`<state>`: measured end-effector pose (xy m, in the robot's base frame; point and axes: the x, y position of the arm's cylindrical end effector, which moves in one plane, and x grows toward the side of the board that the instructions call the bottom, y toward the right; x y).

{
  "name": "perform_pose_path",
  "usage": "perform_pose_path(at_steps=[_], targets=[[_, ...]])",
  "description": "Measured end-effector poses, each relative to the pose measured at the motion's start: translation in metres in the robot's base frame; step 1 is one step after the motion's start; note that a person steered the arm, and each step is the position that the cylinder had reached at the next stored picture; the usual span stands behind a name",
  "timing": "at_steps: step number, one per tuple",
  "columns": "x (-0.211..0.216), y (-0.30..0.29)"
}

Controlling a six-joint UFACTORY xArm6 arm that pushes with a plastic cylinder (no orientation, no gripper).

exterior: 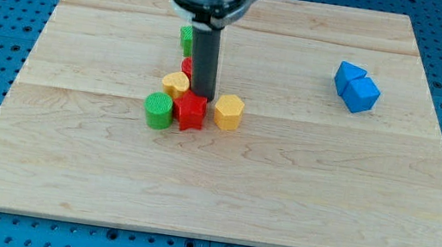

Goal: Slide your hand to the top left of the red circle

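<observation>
My rod comes down from the view's top, and my tip (202,94) rests on the board in the middle of a cluster of blocks. A small part of a red round block (186,67) shows just left of the rod, mostly hidden by it. A red star-like block (190,111) sits directly below my tip, touching or nearly touching it. A yellow block (176,83) lies just left of my tip. A yellow hexagon (228,111) lies to its lower right. A green cylinder (158,109) sits at the cluster's left.
A green block (187,38) sits above the cluster, partly hidden by the rod. Two blue blocks (356,86) lie together at the view's right. The wooden board (68,163) ends in a blue pegboard frame on all sides.
</observation>
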<state>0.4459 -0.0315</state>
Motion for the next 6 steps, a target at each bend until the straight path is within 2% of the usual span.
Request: perform_pose_path(at_steps=[1, 2, 3, 4, 5, 6], targets=[[0.020, 0.028], [0.022, 0.088], [0.006, 0.134], [-0.030, 0.149], [0.000, 0.101], [0.004, 0.014]])
